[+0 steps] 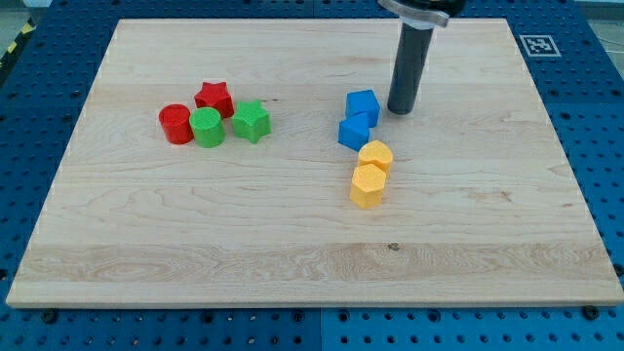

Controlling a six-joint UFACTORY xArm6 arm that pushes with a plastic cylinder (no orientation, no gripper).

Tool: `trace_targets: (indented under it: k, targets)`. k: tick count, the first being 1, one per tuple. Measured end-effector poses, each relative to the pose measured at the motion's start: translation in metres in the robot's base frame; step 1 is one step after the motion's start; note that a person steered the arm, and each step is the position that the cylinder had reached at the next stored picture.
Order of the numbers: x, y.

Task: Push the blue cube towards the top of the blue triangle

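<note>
The blue cube [363, 105] sits right of the board's centre, in the upper half. The blue triangle [354, 132] lies just below it, a little to the left, and the two touch or nearly touch. My tip [401, 111] rests on the board just to the right of the blue cube, about level with it, with a thin gap between them. The dark rod rises from the tip to the view's top edge.
Two yellow blocks [375, 155] [368, 185] sit in a line just below the blue triangle. At the left is a cluster: red star [214, 97], red cylinder [176, 124], green cylinder [207, 127], green star [252, 121]. The wooden board [292, 263] lies on a blue perforated table.
</note>
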State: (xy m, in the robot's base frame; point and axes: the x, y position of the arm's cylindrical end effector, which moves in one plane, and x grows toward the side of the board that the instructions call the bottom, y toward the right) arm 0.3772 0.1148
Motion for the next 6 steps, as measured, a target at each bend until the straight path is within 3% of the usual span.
trace_targets:
  k: [3, 5, 6]
  targets:
    - [0.02, 0.007]
    - [0.082, 0.009]
    - [0.088, 0.009]
